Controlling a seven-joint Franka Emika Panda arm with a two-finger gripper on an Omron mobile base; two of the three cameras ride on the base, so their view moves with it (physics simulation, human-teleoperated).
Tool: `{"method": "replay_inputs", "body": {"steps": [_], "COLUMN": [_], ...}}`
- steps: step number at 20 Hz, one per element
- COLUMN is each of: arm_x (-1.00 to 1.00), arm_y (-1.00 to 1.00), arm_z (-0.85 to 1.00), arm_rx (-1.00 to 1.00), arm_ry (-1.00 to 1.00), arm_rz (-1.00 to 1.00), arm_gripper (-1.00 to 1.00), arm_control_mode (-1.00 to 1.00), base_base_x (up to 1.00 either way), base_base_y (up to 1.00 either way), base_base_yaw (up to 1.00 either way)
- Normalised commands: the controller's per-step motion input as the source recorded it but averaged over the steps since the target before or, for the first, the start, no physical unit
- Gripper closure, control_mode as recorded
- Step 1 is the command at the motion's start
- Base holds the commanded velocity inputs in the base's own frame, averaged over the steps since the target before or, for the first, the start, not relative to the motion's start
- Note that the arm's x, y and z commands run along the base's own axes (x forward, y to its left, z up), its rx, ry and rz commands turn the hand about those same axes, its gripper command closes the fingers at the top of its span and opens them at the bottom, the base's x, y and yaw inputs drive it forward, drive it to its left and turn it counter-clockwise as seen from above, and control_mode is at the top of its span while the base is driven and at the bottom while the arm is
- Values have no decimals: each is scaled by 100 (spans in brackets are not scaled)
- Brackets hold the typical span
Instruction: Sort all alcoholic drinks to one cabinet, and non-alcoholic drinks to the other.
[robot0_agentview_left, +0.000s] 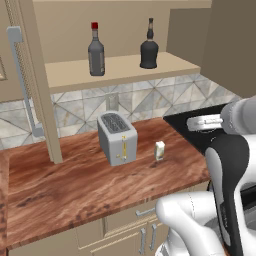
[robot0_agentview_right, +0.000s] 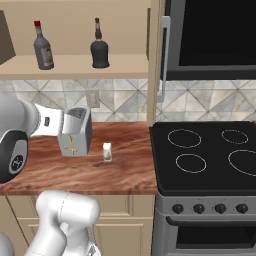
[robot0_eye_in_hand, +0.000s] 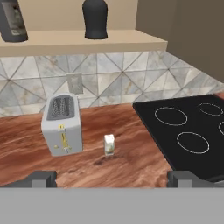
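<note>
Wooden counter (robot0_agentview_left: 75, 185) with both bottles shelved above.
Left base view: the grey bottle (robot0_agentview_left: 96, 51) and black bottle (robot0_agentview_left: 149, 46) stand apart on the open cabinet's shelf (robot0_agentview_left: 120, 70); a white-cream carton (robot0_agentview_left: 159, 150) stands beside the toaster (robot0_agentview_left: 117, 138). Right base view: the carton sits between toaster and stove (robot0_agentview_right: 205, 155). Hand view: the gripper (robot0_eye_in_hand: 112, 178) hangs wide open, holding nothing, above the counter.

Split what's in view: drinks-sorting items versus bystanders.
Job:
grey bottle with red cap, on the open cabinet shelf
black squat bottle, same shelf
small white-cream carton, on the counter
open hand

Bystanders:
toaster
stove
</note>
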Motion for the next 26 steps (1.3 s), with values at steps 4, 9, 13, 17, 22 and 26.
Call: {"method": "replay_inputs", "body": {"steps": [4, 9, 13, 17, 22, 26], "arm_x": [20, 21, 18, 17, 12, 11], "arm_y": [0, 0, 0, 0, 0, 0], "arm_z": [-18, -15, -20, -23, -37, -40], "arm_rx": [0, 0, 0, 0, 1, 0], "arm_ry": [6, 9, 13, 12, 8, 1], "arm_rz": [0, 0, 0, 0, 0, 0], "arm_gripper": [-100, -100, -100, -100, -100, -100], "arm_control_mode": [-100, -100, -100, -100, -100, -100], "base_base_x": [0, 0, 0, 0, 0, 0], "base_base_y": [0, 0, 0, 0, 0, 0], "base_base_yaw": [0, 0, 0, 0, 0, 0]}}
